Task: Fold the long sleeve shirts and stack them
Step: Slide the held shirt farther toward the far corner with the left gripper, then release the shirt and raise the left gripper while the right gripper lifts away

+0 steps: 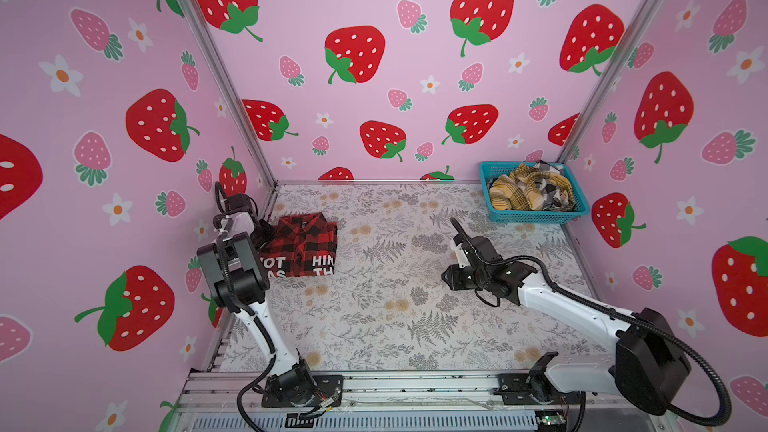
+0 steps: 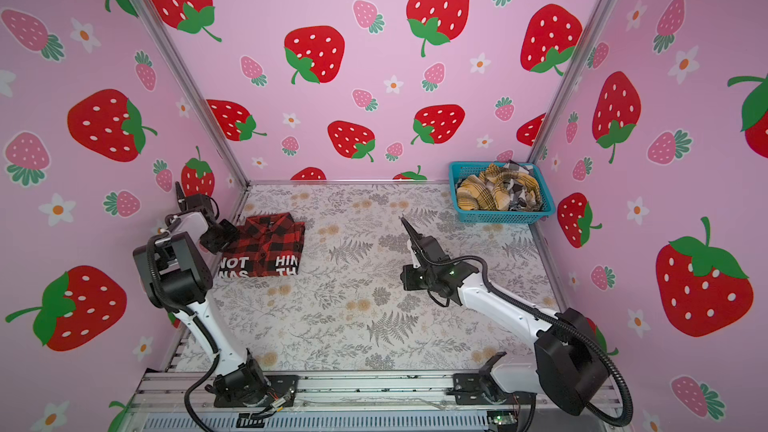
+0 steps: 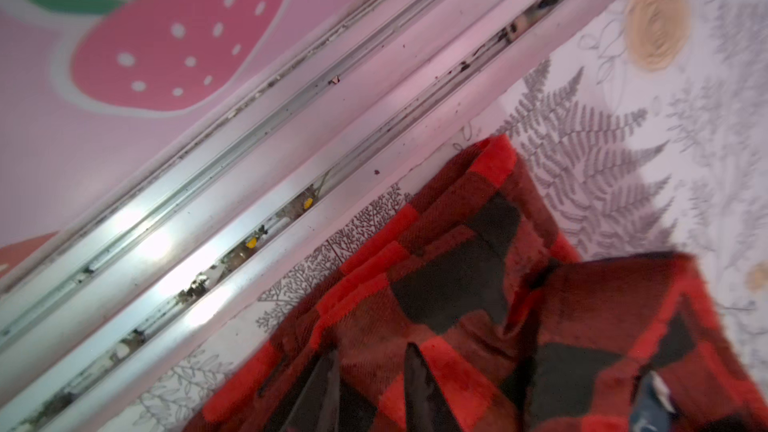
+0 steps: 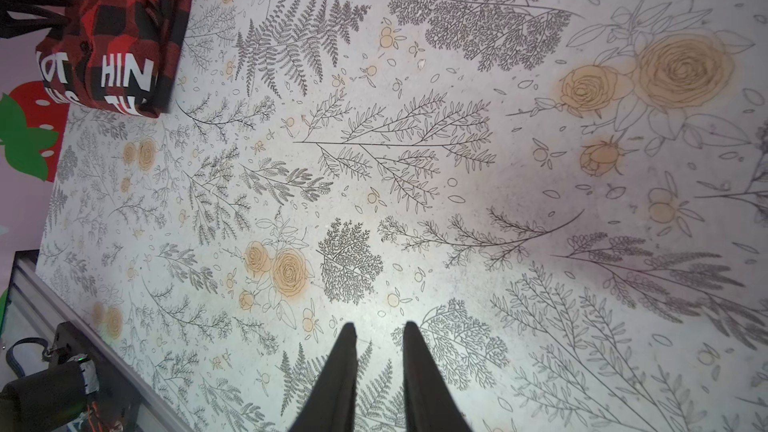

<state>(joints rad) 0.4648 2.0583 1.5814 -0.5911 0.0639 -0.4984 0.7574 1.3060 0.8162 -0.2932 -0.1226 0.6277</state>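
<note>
Red-and-black shirt (image 1: 305,249) lies folded at the far left of the table (image 1: 415,309), lettering up, one edge near the side rail (image 3: 249,184). My left gripper (image 3: 372,353) hangs just over its far left part, jaws apart, with no cloth pinched between them that I can see. My right gripper (image 4: 379,328) is over bare table, mid-right, jaws a narrow gap apart and empty. Mustard plaid shirt (image 1: 513,195) and black-and-white plaid shirt (image 1: 550,184) sit crumpled in the basket (image 1: 536,216) at the far right corner.

Judgement: this is the release of the first fold. To do it well, lift the left tips straight up — no sideways drag, or the top layer skews. Then send the right arm to the basket.
</note>
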